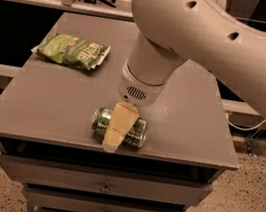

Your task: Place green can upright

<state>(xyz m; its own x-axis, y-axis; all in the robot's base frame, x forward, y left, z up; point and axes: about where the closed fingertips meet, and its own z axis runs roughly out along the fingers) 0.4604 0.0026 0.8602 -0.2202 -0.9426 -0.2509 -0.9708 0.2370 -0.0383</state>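
The green can (137, 132) lies on its side on the grey table (189, 132), close to the front edge, with its long axis running left to right. My gripper (113, 140) comes down from the big white arm (196, 32) and sits over the middle of the can. It covers the can's centre, so only the two ends show. The gripper's tip reaches the table's front edge.
A flat green chip bag (74, 50) lies at the table's back left. Drawers (105, 180) sit under the tabletop. The arm hides the back middle of the table. A shelf rail and chair legs stand behind the table.
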